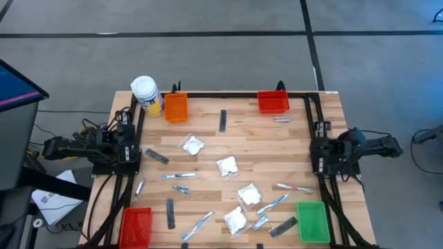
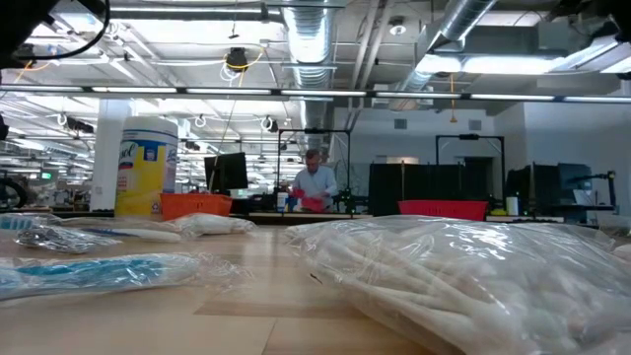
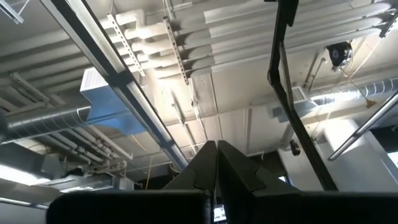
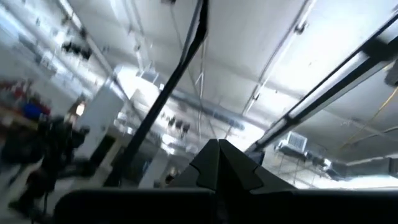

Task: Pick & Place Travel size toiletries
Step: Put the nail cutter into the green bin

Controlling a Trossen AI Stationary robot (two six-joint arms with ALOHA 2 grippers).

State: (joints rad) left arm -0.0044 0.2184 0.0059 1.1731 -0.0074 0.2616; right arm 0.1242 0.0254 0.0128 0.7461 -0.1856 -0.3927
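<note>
A puffy white packet [image 2: 473, 281] lies nearest; a toothbrush [image 2: 108, 271] lies beside it.

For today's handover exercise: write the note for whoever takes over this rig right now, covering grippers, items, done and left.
Left gripper shut, empty, parked at the table's left edge. Right gripper shut, empty, still moving at the right edge.
Toiletries lie loose on the table: white packets, toothbrushes, dark bars.
Orange bin, two red bins and green bin look empty.
Done: nothing visibly binned. Left: every item.
</note>
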